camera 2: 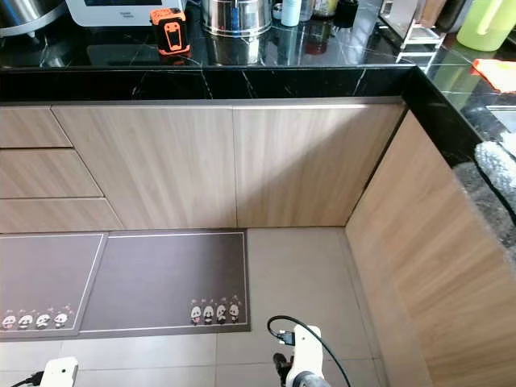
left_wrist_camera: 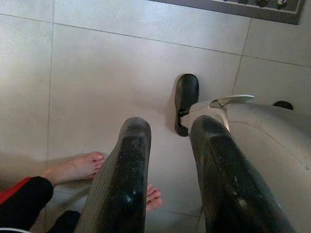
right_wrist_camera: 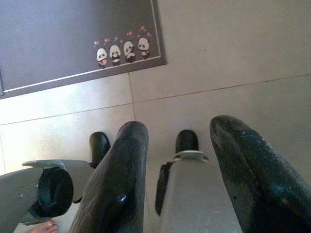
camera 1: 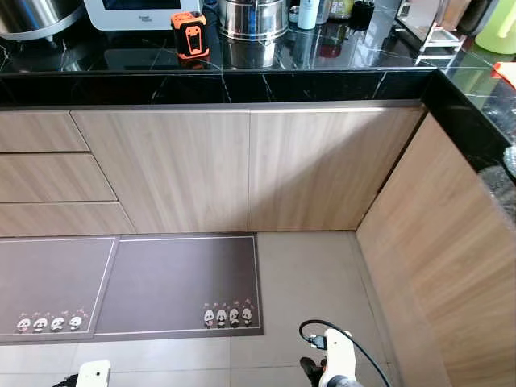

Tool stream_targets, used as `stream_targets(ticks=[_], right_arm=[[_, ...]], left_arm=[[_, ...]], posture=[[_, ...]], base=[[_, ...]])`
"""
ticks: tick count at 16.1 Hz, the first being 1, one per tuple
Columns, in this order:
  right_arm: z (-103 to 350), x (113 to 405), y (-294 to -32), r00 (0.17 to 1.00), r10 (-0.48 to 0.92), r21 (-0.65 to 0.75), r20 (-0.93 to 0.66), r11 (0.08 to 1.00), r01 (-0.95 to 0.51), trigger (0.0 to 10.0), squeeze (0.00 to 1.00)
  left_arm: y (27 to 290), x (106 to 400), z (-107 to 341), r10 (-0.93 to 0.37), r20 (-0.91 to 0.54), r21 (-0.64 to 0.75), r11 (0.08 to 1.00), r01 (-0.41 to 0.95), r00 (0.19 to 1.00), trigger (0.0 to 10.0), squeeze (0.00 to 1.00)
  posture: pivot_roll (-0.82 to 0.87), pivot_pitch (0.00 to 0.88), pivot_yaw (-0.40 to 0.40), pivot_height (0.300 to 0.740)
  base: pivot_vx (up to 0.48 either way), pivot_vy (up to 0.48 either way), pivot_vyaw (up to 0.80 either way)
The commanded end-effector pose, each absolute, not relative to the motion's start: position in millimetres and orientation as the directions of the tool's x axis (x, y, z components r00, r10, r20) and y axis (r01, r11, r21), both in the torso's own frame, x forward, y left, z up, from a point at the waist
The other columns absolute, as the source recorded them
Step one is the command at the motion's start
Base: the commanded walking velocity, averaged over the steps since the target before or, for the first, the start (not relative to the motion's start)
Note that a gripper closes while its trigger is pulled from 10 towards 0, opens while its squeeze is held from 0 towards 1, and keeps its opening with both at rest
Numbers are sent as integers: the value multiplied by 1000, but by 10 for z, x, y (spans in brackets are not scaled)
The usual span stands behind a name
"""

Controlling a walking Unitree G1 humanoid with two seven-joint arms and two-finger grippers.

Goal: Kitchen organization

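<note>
1. A black marble surface (camera 1: pixel 266 85) runs across the 12 o'clock edge of the head views and turns down the 3 o'clock side, forming a corner.
2. On that surface, at about 11 o'clock, stands an orange and black device (camera 1: pixel 189 34), just in front of a white appliance (camera 1: pixel 141 12).
3. Beside them, toward 12 o'clock, sits a steel pot (camera 1: pixel 254 18), with bottles (camera 1: pixel 309 11) and a dark cup close to the right of it.
4. At about 1 o'clock a metal rack (camera 1: pixel 439 36) stands near the corner, and a pale green jug (camera 1: pixel 500 28) is at the far 2 o'clock edge.
5. At 10 o'clock the rounded side of a steel cooker (camera 1: pixel 32 18) shows.
6. Below the surface are light wooden cabinet doors (camera 1: pixel 250 169), with drawers (camera 1: pixel 48 173) at 9 o'clock.
7. Two grey floor mats (camera 1: pixel 181 282) with small panda prints lie on the tiled floor (camera 1: pixel 306 274) before the cabinets.
8. The left gripper (left_wrist_camera: pixel 167 141) hangs low over the tiles, its jaws spread apart with nothing between them; a person's bare feet (left_wrist_camera: pixel 77 167) and the robot's black foot (left_wrist_camera: pixel 186 102) lie beneath.
9. The right gripper (right_wrist_camera: pixel 182 145) also hangs over the floor, jaws spread and empty, near the corner of a panda mat.
</note>
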State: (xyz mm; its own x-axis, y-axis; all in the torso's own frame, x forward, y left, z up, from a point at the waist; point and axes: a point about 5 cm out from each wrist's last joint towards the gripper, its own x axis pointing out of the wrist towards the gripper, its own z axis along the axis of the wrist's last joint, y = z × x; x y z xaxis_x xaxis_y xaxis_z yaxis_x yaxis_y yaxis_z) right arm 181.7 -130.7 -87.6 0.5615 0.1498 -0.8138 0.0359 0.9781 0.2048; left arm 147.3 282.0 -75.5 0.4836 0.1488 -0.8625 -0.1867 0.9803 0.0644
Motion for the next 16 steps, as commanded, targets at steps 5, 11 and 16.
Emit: stream_targets(ticks=[5, 11, 16], right_arm=[[-894, 1780, -1309, 553, 144, 206, -821, 977, 51, 10000, 0], [-891, 1786, -1306, 556, 142, 205, -819, 977, 53, 10000, 0], [-889, 1793, -1316, 557, 136, 202, -819, 978, 58, 10000, 0]], left_arm=[[2900, 1468, -715, 225, -810, 138, 971, -196, 541, 10000, 0], [2848, 1532, -688, 147, -779, 48, 983, -175, 609, 10000, 0], [2814, 1608, -639, 94, -729, 8, 992, -129, 678, 10000, 0]], posture=[[30, 78, -24, 740], [29, 90, -29, 740], [38, 102, -31, 740]], base=[[0, 0, 0], [0, 0, 0], [0, 0, 0]])
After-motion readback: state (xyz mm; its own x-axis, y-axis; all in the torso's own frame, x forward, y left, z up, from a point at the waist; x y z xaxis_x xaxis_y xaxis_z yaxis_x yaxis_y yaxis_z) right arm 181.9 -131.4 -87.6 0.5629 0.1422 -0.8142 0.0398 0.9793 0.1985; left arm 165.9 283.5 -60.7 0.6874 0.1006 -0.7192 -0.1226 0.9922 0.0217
